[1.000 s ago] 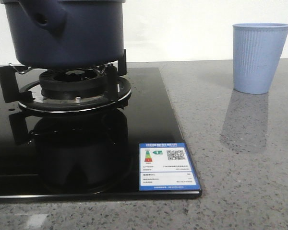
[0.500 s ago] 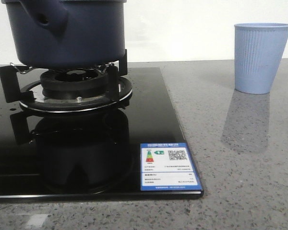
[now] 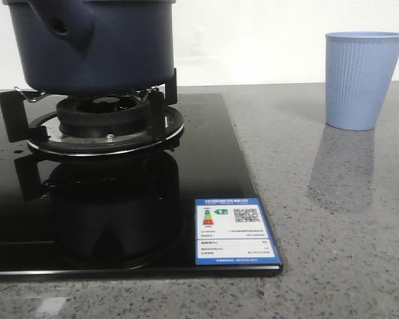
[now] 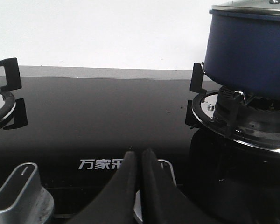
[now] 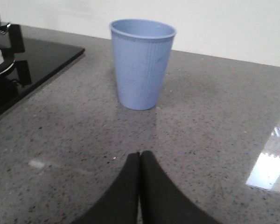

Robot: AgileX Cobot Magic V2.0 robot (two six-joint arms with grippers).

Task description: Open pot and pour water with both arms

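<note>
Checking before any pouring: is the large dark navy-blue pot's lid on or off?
On. The left wrist view shows a metallic lid capping the navy pot.

The pot (image 3: 93, 46) sits on the burner grate (image 3: 86, 116), on the right side of the cooktop (image 3: 206, 166). A label (image 3: 233, 231) lies on the cooktop's near right corner. Off to the right, on the worktop (image 3: 332, 252), the cup (image 3: 364, 80) stands upright, well apart.
</note>
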